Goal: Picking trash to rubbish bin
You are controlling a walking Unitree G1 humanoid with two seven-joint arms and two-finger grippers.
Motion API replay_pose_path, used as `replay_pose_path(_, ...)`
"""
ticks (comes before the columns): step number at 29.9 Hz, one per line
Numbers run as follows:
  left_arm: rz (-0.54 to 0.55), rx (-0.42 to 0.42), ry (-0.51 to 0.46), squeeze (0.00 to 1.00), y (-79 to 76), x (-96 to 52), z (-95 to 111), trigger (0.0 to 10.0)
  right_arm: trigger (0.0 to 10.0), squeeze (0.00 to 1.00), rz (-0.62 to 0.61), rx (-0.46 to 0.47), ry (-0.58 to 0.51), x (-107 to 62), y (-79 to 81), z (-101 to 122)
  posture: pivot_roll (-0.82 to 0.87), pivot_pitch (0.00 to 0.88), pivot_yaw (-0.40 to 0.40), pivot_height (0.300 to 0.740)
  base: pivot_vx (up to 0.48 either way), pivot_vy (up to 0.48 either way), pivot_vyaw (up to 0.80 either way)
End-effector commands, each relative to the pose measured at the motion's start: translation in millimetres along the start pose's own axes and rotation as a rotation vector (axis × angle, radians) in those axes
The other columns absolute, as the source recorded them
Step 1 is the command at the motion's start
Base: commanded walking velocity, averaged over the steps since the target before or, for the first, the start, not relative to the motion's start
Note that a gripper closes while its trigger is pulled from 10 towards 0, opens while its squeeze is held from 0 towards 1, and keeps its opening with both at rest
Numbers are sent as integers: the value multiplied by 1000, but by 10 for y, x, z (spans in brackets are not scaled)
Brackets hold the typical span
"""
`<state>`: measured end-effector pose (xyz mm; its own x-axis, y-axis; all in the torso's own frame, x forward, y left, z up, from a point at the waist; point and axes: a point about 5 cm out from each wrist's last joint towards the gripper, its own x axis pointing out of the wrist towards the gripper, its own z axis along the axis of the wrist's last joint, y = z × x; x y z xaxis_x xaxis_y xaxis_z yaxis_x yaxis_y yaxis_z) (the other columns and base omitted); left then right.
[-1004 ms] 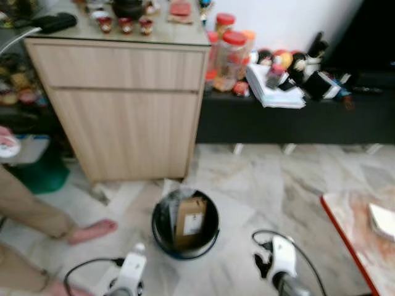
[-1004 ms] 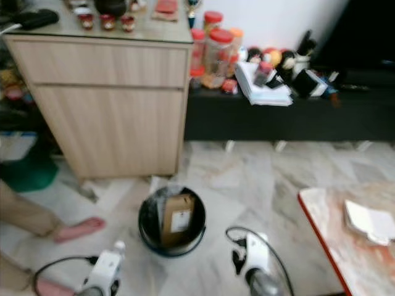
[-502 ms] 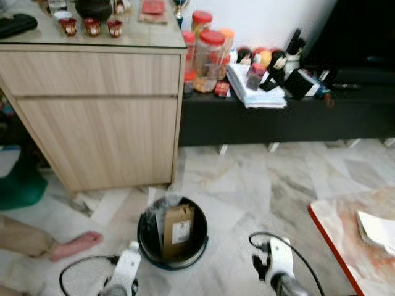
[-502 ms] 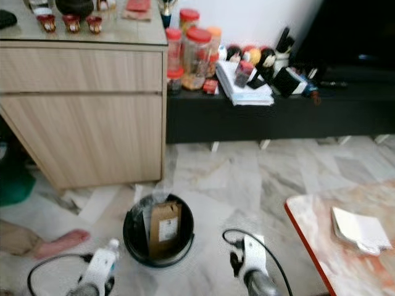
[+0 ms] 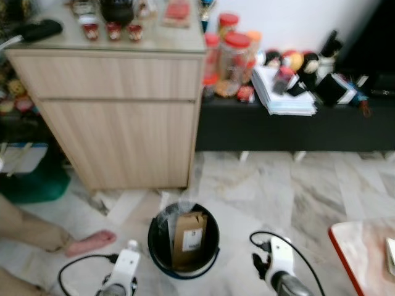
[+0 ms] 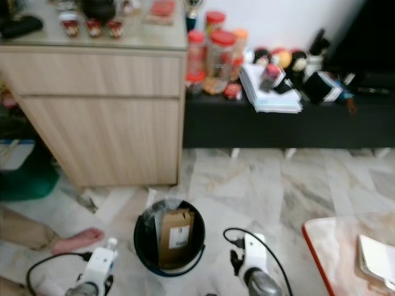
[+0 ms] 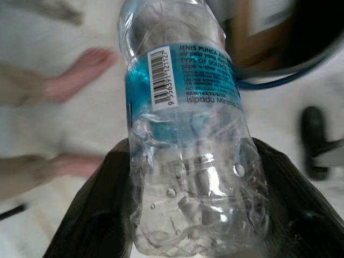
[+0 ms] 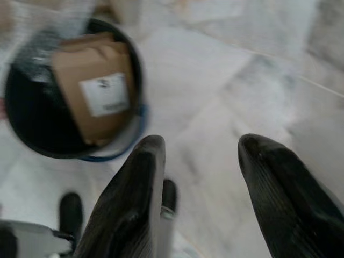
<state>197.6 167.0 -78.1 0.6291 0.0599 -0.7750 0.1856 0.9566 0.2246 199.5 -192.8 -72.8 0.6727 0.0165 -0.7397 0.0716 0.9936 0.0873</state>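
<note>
progress: partly done; brown paper bag [image 5: 189,239] already inside black bin [image 5: 157,253] | left gripper [image 7: 183,236] clamped on clear plastic bottle [image 7: 185,134], held just beside the bin; drop not yet made | right gripper [image 8: 201,177] fingers spread apart, holding nothing

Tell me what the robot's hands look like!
Each gripper has two long black ribbed fingers. The left gripper and right gripper sit on white wrist blocks with looping black cables, and the arms are silver.
</note>
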Motion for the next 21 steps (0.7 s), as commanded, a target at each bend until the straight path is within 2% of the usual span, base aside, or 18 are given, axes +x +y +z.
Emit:
replay_pose_path(1, 18, 13, 17, 0, 96, -5, -52, 10000, 10000, 0, 13, -3, -8, 19, 63, 34, 85, 145, -125, 740, 277, 0, 431)
replay_pose_path(3, 19, 13, 17, 0, 97, -5, -51, 10000, 10000, 0, 12, -1, -8, 19, 63, 35, 85, 145, -125, 740, 277, 0, 431)
replay_pose_path(21, 21, 11, 15, 0, 105, -2, -42, 10000, 10000, 0, 23, -2, -1, 21, 81, 29, 85, 151, -124, 740, 291, 0, 0)
